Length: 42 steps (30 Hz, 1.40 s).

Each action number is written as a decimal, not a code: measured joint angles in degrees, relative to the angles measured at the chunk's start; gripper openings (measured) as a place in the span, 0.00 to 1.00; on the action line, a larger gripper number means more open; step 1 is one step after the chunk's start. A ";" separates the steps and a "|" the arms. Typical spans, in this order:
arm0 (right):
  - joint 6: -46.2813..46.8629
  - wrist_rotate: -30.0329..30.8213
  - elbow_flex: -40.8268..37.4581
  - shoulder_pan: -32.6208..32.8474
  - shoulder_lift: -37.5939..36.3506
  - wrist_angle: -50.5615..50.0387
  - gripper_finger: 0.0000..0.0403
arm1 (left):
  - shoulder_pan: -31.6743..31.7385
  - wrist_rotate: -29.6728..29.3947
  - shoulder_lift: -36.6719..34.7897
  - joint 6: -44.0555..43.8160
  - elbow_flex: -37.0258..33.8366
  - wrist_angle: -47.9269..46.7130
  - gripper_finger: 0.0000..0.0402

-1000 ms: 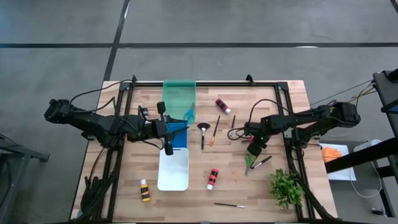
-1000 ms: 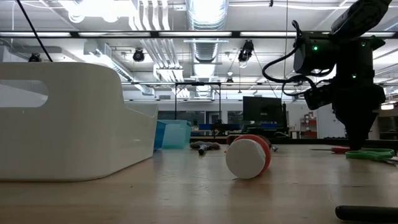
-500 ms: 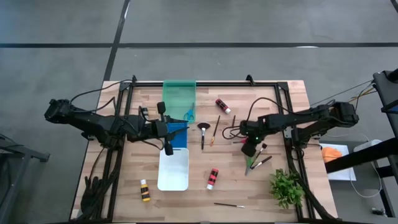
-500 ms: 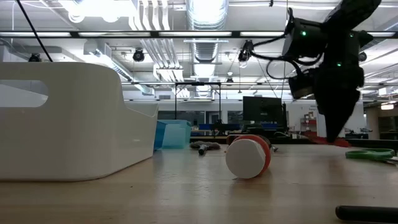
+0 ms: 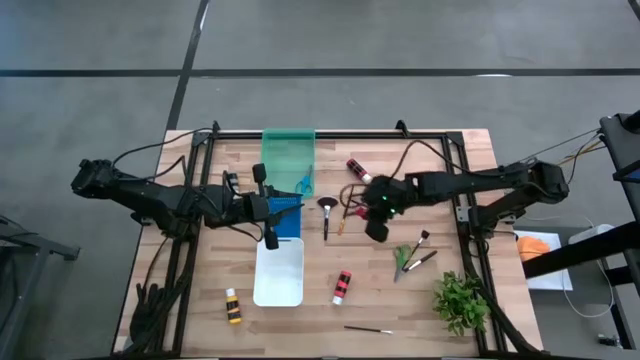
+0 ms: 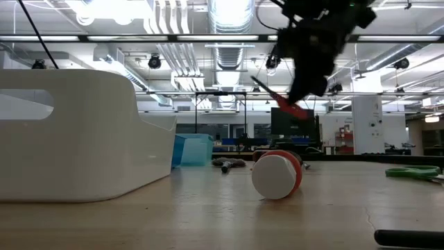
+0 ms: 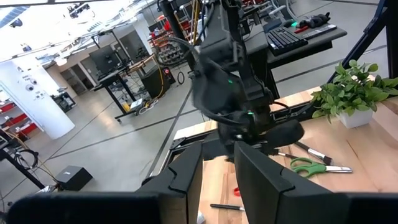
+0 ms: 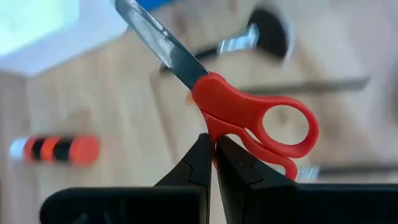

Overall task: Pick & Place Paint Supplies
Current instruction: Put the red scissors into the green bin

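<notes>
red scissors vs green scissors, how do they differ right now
The red scissors hang in the air, pinched in the shut right gripper above the middle of the table; the green scissors lie flat on the wood near the plant. Handles differ: red on one, green on the other. The red pair's blades point toward the white tray; the green pair rests beside a brush. Both are small scissors.
</notes>
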 joint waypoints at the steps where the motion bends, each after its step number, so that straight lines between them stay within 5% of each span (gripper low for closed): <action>1: -1.25 0.38 1.37 -0.29 0.96 0.52 0.03 | 0.00 -0.02 0.00 0.00 0.00 -0.34 0.25; 6: -8.00 0.40 8.64 -2.35 7.17 2.89 0.03 | 0.00 -2.63 -0.03 1.27 0.00 -3.09 0.25; 16: -17.03 -5.32 21.27 -8.80 17.91 6.96 0.03 | -1.09 -31.82 -2.01 -13.45 0.02 -18.94 0.25; 22: -18.25 -10.40 29.20 -11.78 24.86 7.47 0.03 | -1.11 -39.78 -2.27 -19.51 0.02 -24.05 0.25; 42: -17.87 -21.03 49.33 -20.77 45.32 5.72 0.03 | -1.16 -42.48 -2.27 -24.55 0.02 -28.99 0.25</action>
